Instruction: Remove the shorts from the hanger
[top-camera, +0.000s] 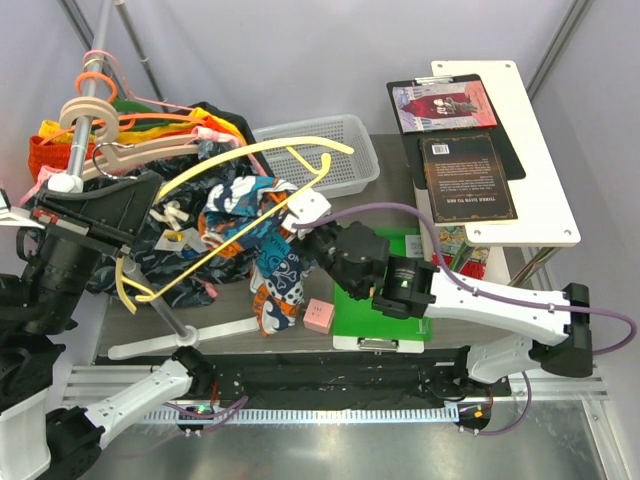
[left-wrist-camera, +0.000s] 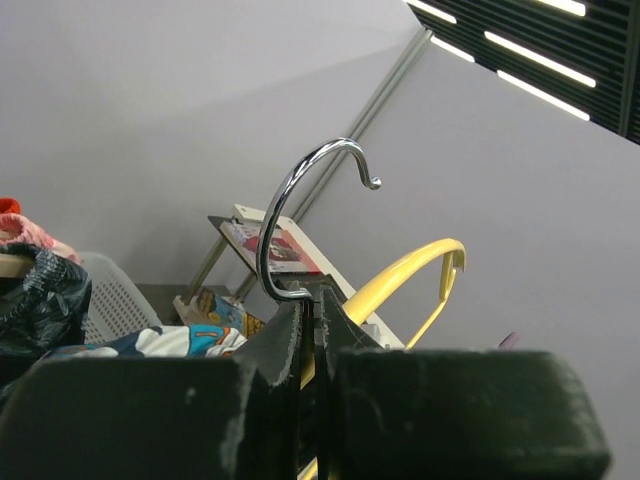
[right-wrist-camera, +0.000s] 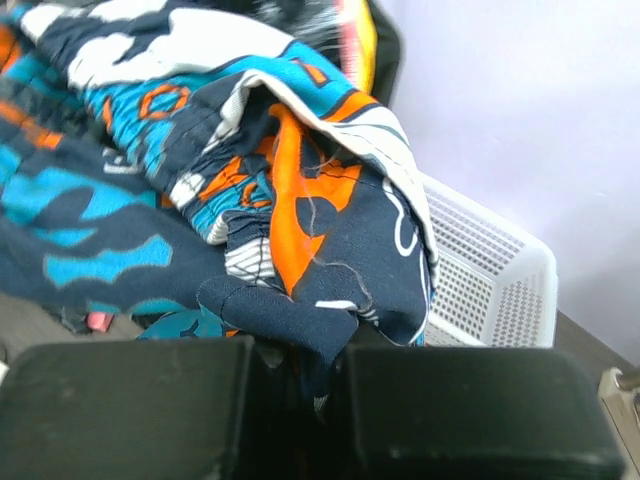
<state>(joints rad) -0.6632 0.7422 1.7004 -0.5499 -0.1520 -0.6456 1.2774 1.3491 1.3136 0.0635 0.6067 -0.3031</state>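
Note:
The pale yellow hanger (top-camera: 262, 147) slants across the left half of the table, its arm arching up in the left wrist view (left-wrist-camera: 405, 272). My left gripper (top-camera: 140, 185) (left-wrist-camera: 312, 300) is shut on the hanger at the base of its chrome hook (left-wrist-camera: 290, 200). The printed shorts (top-camera: 250, 235) hang bunched below the hanger's lower arm, free of the hanger. My right gripper (top-camera: 298, 222) (right-wrist-camera: 310, 370) is shut on a dark fold of the shorts (right-wrist-camera: 300, 190), the cloth pinched between its fingers.
A white mesh basket (top-camera: 340, 150) stands behind the shorts. At the far left, a rack (top-camera: 85, 115) carries other hangers and garments. A pink block (top-camera: 318, 315) and a green board (top-camera: 400, 300) lie near the front. Books lie on a white shelf (top-camera: 540, 190) at right.

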